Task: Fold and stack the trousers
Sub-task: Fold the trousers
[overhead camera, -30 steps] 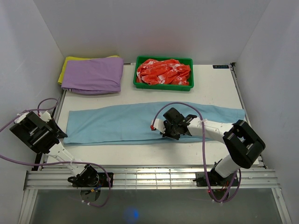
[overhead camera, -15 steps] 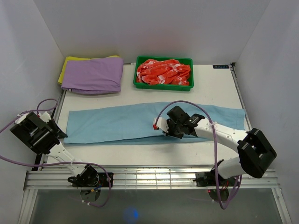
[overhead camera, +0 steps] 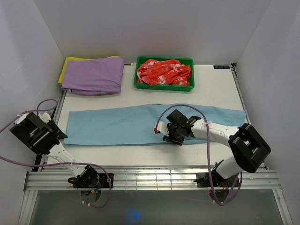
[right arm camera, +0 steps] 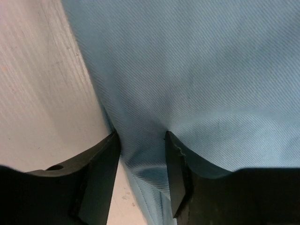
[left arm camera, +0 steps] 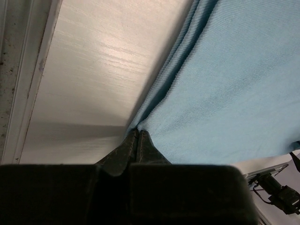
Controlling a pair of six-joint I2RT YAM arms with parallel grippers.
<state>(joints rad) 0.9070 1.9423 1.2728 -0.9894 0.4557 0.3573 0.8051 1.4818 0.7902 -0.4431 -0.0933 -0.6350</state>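
Pinches end corner of light sky-blue soft cloth trousers (overhead camera: pixel 112 125) in left claw (left arm camera: pixel 136 133), jaws closed tight. Straddles cloth edge mid-length with right claw (right arm camera: pixel 140 140), jaws parted, gripping nothing. Runs lengthwise from claw to claw.

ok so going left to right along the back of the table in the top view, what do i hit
purple folded garment → green tray, with the red-and-white cloth lying in it
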